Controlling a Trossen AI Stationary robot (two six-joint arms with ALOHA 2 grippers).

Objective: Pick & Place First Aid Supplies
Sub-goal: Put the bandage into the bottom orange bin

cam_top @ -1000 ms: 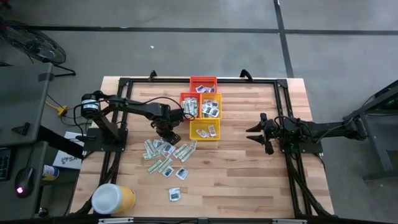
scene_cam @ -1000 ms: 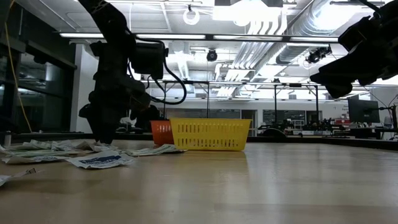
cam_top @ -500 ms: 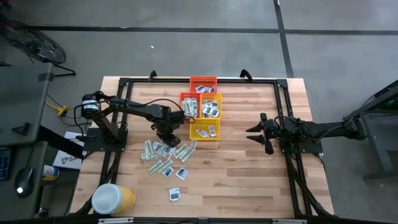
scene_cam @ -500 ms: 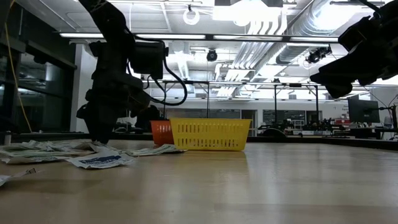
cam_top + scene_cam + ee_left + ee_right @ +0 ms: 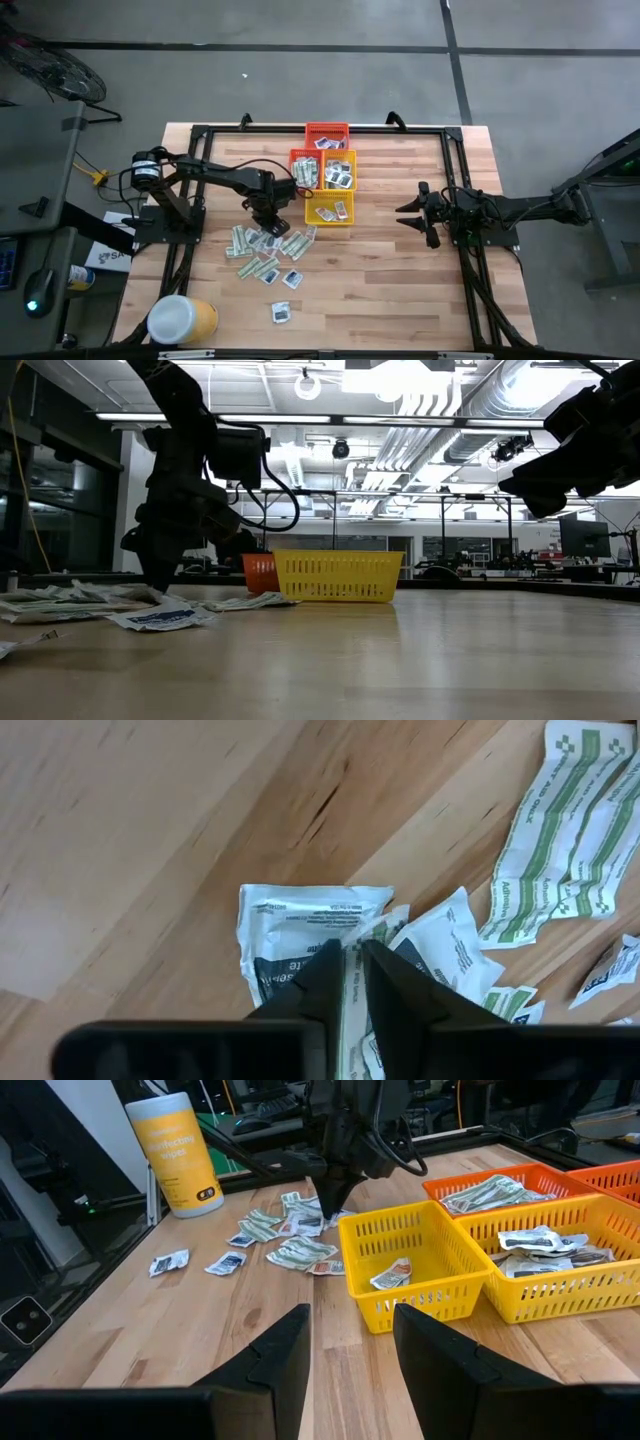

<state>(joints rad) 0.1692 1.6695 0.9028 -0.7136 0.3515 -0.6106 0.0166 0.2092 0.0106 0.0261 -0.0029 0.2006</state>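
– First aid supplies [image 5: 265,245]: where?
– Mostly heaped on the table [image 5: 400,290], just in front of the small baskets. Green-and-white strips mixed with white squares. One white square [image 5: 282,313] well apart from the heap, nearer the yellow tub [image 5: 182,320].
– Any in the baskets?
– Yes. A few in the near yellow basket [image 5: 328,210], more in the orange basket [image 5: 304,170], the second yellow one [image 5: 341,171] and the red basket [image 5: 327,134].
– Left end effector [image 5: 272,222]?
– Down on the heap's edge beside the near yellow basket. Fingers [image 5: 322,982] nearly pressed together, pinching the rim of a pale strip packet [image 5: 352,982], on top of a white square packet [image 5: 290,925].
– Right end effector [image 5: 402,216]?
– Off to the table's right side, well apart from heap and baskets, fingers spread, gripping nothing.
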